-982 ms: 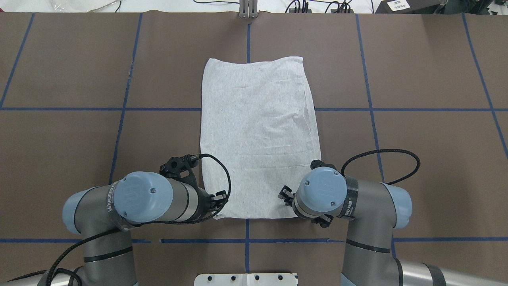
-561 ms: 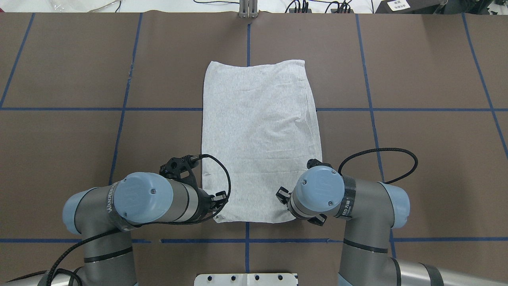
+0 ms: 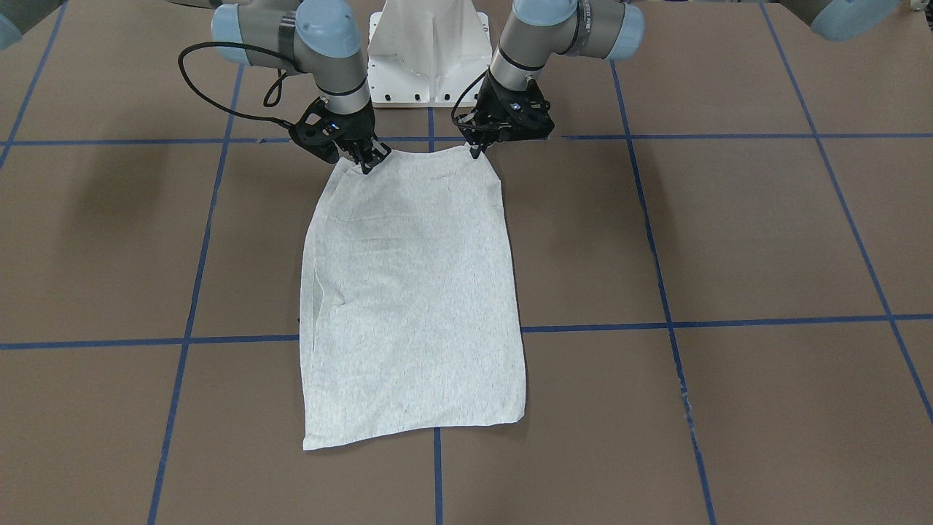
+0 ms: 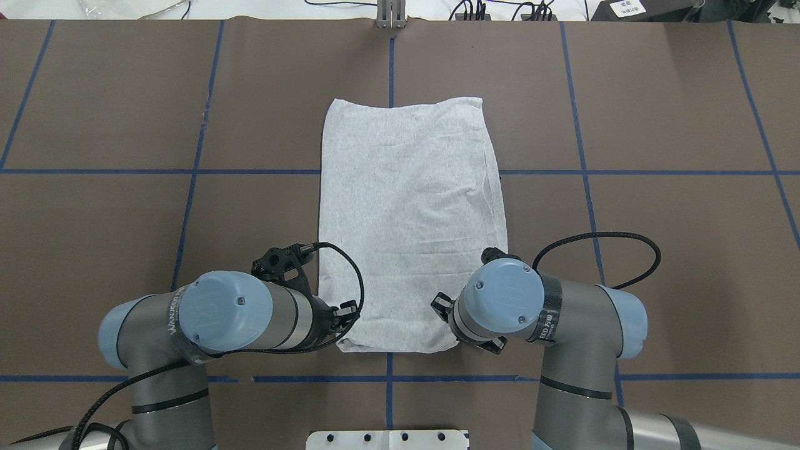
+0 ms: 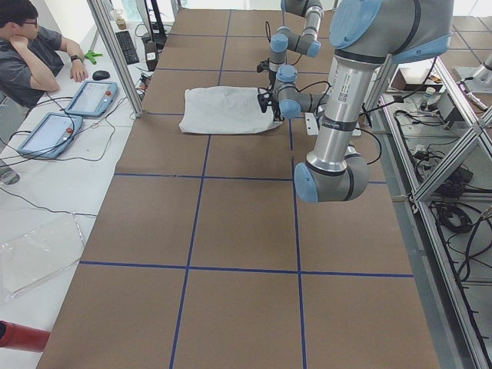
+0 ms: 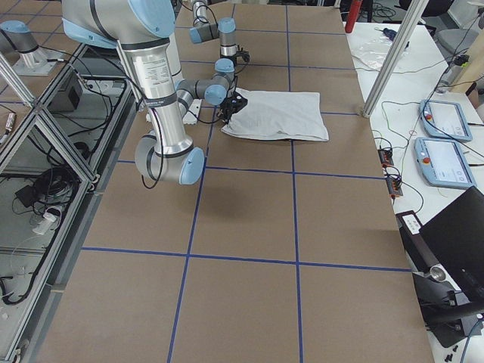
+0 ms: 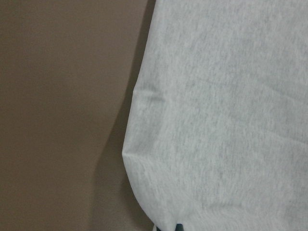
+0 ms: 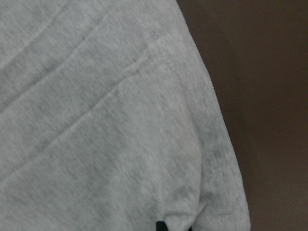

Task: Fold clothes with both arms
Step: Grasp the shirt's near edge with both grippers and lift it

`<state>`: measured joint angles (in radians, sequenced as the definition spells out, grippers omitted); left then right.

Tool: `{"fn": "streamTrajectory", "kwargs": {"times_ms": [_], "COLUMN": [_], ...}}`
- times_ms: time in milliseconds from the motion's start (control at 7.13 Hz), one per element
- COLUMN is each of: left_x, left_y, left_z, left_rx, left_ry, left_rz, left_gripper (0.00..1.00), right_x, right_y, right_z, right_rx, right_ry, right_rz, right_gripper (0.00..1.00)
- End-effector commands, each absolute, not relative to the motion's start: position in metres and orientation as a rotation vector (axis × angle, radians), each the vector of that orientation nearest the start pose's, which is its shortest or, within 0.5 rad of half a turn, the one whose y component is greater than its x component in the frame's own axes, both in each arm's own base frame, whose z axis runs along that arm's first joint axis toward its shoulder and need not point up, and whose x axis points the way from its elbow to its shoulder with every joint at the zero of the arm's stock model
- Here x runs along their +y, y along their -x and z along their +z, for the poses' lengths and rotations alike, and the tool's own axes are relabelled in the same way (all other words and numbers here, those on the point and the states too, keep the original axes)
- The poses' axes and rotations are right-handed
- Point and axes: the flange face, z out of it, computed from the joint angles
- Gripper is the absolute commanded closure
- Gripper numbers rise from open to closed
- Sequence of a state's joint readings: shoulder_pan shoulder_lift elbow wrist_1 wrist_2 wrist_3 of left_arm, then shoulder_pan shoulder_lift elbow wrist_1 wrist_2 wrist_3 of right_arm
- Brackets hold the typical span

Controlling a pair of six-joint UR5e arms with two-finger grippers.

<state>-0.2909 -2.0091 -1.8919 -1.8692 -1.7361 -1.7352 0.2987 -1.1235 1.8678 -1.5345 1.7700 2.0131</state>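
In the front-facing view, the grey T-shirt (image 3: 412, 292) lies on the brown worktop (image 3: 729, 240) as a long narrow rectangle. Its sides are turned in and its print is hidden. The end nearest to the robot is taken at its two corners: the left fingers (image 3: 475, 149) on one and the right fingers (image 3: 367, 162) on the other. Both pairs stand narrow, pinched on the cloth. One arm at each corner keeps this edge stretched and straight. This is probably so that the T-shirt can be dragged towards the robot.

In the overhead view, the wrists partly cover the fingers. The near edge looks rounded and seems a little raised, while the far end rests flat. The T-shirt sits between the two arms and lies across a blue tape line (image 4: 94, 171).

In the two side views, the fingers are too small to judge. Both arms bend low over the near end. A person (image 5: 31, 54) sits at a desk beyond the far side of the worktop, well apart from the arms.

In each wrist view, cloth fills most of the picture. One corner curves down to the dark tips at the bottom edge, so the hold seems to be at the very corner.
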Motion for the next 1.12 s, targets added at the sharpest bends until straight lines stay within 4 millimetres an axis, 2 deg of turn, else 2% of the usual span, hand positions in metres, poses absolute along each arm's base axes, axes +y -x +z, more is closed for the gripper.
{"fn": "streamTrajectory", "kwargs": {"times_ms": [0,140,280,421,561,701,841,982], "left_x": [-0.267,-0.241,-0.221,-0.192,-0.164,-0.159,-0.159,-0.162], "left_y": [-0.527,-0.512,-0.483,-0.462,-0.454,-0.441,-0.438,-0.441], "left_z": [0.228,0.23,0.228,0.216,0.202,0.19,0.189,0.19], "left_rx": [1.098,1.109,1.13,1.126,1.123,1.138,1.135,1.128], "left_ry": [0.09,0.11,0.125,0.174,0.233,0.242,0.243,0.24], "left_rz": [-0.301,-0.267,-0.246,-0.236,-0.23,-0.231,-0.231,-0.236], "left_gripper": [1.0,1.0,1.0,1.0,1.0,1.0,1.0,1.0], "right_x": [-0.285,-0.28,-0.266,-0.242,-0.225,-0.214,-0.21,-0.215], "right_y": [0.537,0.527,0.516,0.496,0.484,0.475,0.471,0.475], "right_z": [0.266,0.254,0.244,0.236,0.218,0.206,0.196,0.194], "right_rx": [-0.811,-0.843,-0.871,-0.901,-0.941,-0.952,-0.968,-0.975], "right_ry": [0.26,0.263,0.271,0.29,0.331,0.413,0.446,0.428], "right_rz": [0.626,0.616,0.594,0.555,0.509,0.457,0.434,0.444], "right_gripper": [1.0,1.0,1.0,1.0,1.0,1.0,1.0,1.0]}}
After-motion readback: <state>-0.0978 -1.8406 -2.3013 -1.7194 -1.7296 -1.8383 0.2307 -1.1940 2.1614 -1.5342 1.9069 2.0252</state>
